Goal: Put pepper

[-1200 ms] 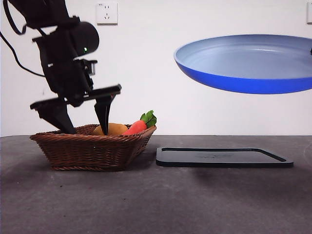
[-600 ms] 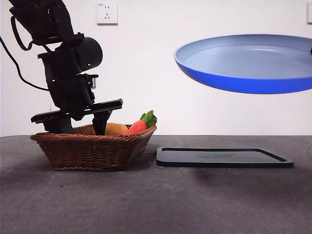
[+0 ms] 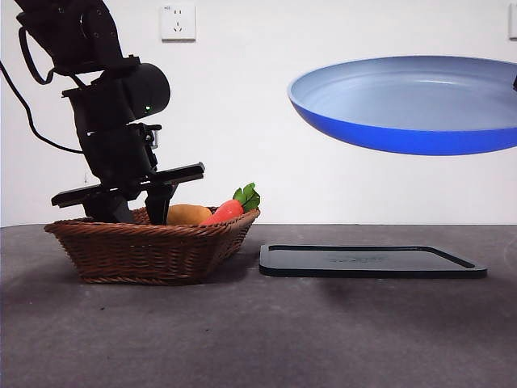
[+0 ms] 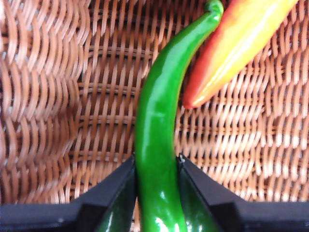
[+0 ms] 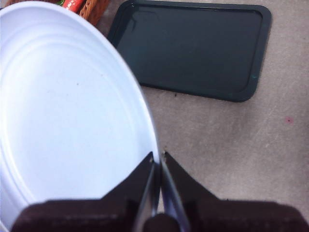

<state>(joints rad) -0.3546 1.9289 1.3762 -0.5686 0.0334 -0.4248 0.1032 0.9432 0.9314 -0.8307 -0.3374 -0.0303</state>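
While the left gripper [image 4: 155, 166] reaches down inside the woven basket [image 3: 149, 246] at the left of the table [image 3: 258, 331], its two black jaws sit pressed against either side of the pepper [image 4: 157, 145], grasping it. The pepper lies on the basket's wicker floor, a long glossy green body curving up to a hooked stem end. Just beside that stem end lies the carrot [image 4: 236, 43], orange-red fading to yellow; its pointed tip comes right up against the pepper's flank, though whether they touch I cannot tell. In the front view the pepper is hidden below the basket's rim; only the carrot [image 3: 224, 211] with its green leaves [image 3: 246, 196] and a rounded tan potato [image 3: 188, 214] show above it, close to the right of the gripper's jaws. The dark arm comes down from the upper left corner.

The right gripper [image 5: 158, 162] is clenched on the rim of a blue plate [image 3: 408, 101], holding it high in the air at the right, tilted, its pale inside facing up. Under the plate a flat black tray [image 3: 371, 260] lies on the table, just to the right of the basket and apart from it. A white wall socket [image 3: 177, 21] sits on the wall behind
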